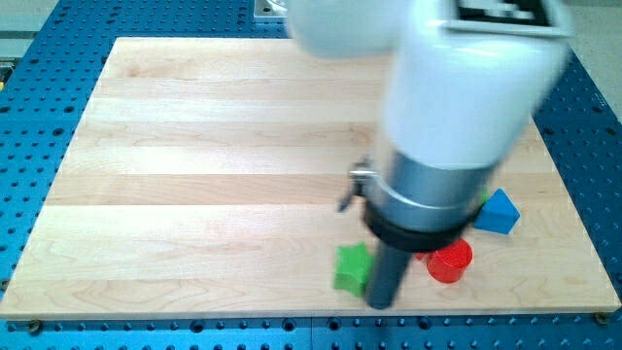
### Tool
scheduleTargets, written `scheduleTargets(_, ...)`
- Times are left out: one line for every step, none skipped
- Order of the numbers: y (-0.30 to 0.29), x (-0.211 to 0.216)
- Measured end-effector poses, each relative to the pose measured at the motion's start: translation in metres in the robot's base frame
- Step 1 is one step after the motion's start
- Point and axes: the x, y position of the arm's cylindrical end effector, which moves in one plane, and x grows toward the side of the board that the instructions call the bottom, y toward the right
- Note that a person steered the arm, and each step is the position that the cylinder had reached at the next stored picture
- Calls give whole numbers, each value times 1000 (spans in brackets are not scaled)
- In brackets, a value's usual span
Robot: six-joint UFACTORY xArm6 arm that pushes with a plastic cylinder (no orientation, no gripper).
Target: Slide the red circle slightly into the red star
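A: So, any jaws to report?

B: None. The arm ends in a dark rod, so there is nothing to stand apart, together or clamped. My tip rests on the worktop near the view's bottom edge.

A: Where does it sit among the blocks?

B: Between two of them. The green block is just at its left, touching or nearly so; I cannot tell which. The red circle is near on its right, with a visible gap.

A: Why there, do you think?

B: My guess is that the tip is on the circle's left so that it can push it toward the view's right or upward. That only makes sense if the red star lies that way, and I cannot see the star. The arm's white and grey body covers a good part of the worktop's right side, so it may be hidden there.

A: Anything else nearby?

B: A blue block, wedge-like, above and right of the circle, just apart from it.

A: Which way does the circle point?

B: No way. It is a short upright cylinder, round face up, with no long axis across the worktop.
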Motion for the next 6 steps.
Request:
scheduleTargets(-42,-20)
scheduleTargets(-11,7)
scheduleTargets(13,8)
scheduleTargets(38,7)
scheduleTargets(98,7)
scheduleTargets(125,3)
